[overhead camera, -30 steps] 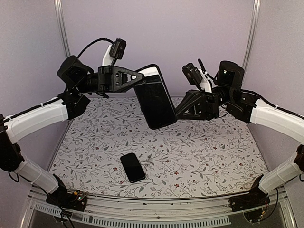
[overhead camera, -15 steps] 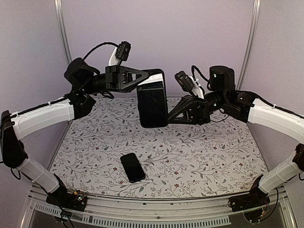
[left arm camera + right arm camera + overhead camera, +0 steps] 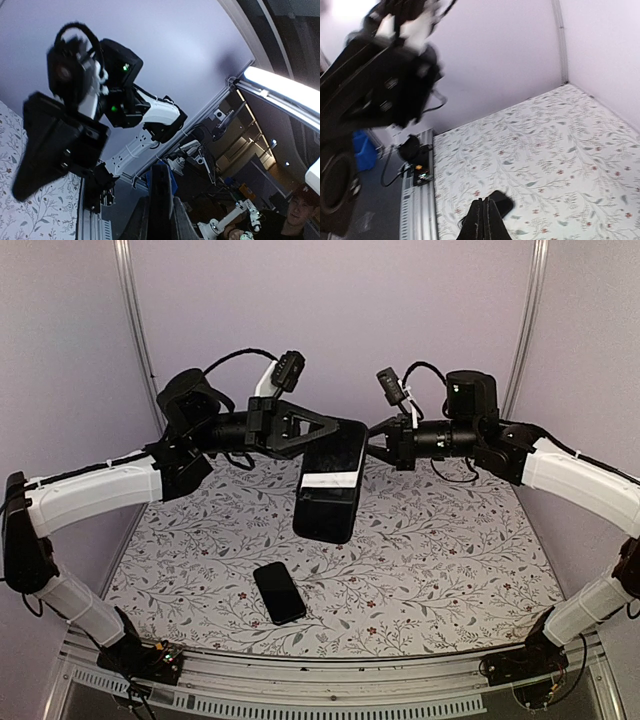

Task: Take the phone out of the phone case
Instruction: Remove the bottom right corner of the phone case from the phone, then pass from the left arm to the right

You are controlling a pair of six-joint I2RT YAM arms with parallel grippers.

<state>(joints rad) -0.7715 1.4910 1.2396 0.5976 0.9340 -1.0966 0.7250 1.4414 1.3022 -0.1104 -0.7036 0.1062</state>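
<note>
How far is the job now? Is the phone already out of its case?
Not yet, it seems: the phone is still being worked on above the table. In hand: the left gripper holds the phone in the air. Left: probably to get the case off the phone.

Surface [image 3: 450, 550]: pale cloth printed with grey leafy vines and small red flowers, lying flat. One item lies directly on it, a black phone [image 3: 280, 592], flat, dark face up, its long axis slightly skewed from the near-far line. In the top view it sits well below the left tool [image 3: 335, 435] and right tool [image 3: 375, 445], toward the near edge and off to the left tool's side. In the right wrist view it shows just past that tool's fingertips.
</note>
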